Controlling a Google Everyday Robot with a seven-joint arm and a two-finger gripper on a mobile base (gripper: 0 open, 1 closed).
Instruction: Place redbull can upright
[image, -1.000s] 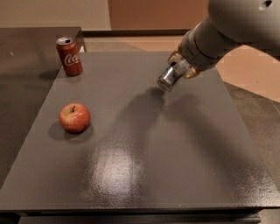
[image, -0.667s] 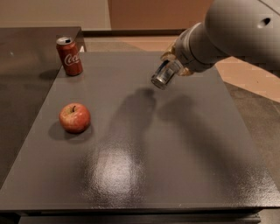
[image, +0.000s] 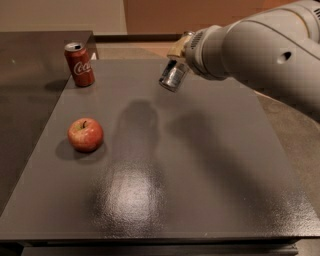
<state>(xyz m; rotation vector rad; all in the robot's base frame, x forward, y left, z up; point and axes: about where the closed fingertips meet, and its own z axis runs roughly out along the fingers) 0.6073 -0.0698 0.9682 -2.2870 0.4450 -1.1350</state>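
The redbull can (image: 173, 76) is a slim silver-grey can with a shiny end. It hangs tilted in the air above the far middle of the dark table (image: 200, 165), its shiny end pointing down and to the left. My gripper (image: 180, 52) is shut on its upper part. The large grey arm comes in from the right and hides most of the gripper.
A red Coca-Cola can (image: 79, 64) stands upright at the table's far left corner. A red apple (image: 85, 134) lies on the left side of the table. A lower dark surface (image: 25, 95) lies to the left.
The arm has carried the can to the left and a little higher above the table. The apple and the Coca-Cola can have not moved.
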